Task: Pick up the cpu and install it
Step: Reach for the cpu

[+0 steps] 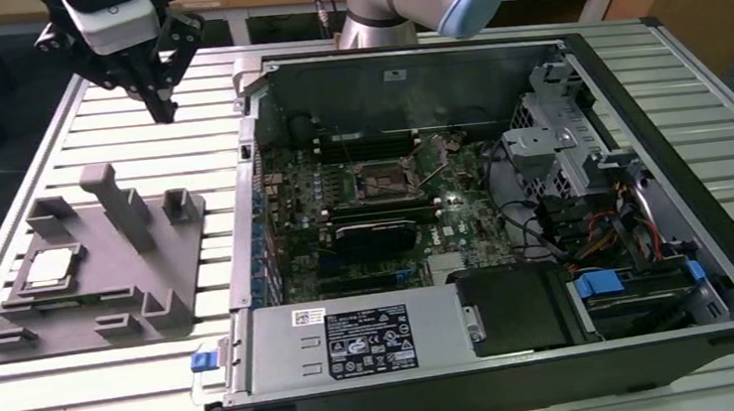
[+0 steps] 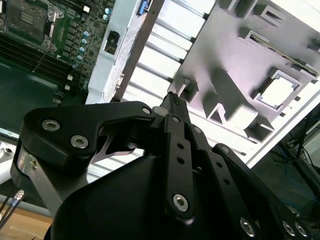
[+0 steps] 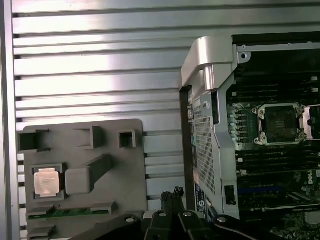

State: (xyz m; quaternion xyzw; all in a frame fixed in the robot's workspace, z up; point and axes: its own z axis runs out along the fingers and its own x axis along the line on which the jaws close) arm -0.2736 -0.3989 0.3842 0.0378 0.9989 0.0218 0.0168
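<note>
Fingers [image 1: 154,89] of mine are pressed together into one point, with nothing clamped between them; in both wrist views the black tips [image 2: 174,114] [image 3: 172,196] meet the same way. In the exterior view my gripper [image 1: 168,113] hangs over the slatted metal table [image 1: 93,409], just past the far edge of the grey fixture tray [image 1: 177,274] and touching nothing.

From my gripper, the cpu [image 1: 50,268] lies at about seven o'clock in the exterior view, well apart from me. It rests flat in a square recess of the tray, silvery plate up, with a thin tan rim around it. The first wrist view shows it seated there [image 3: 46,181] beside a rounded grey block, and in the second wrist view it is a bright square [image 2: 276,91] in the same pocket. An upright post [image 1: 121,205] of the tray stands between the cpu and me.

The open computer case [image 1: 624,103] lies on its side at about four o'clock from my gripper. Its bare processor socket [image 1: 379,178] sits on the green board at roughly three o'clock from the cpu, and it also shows in both wrist views [image 3: 280,122] [image 2: 27,17].
</note>
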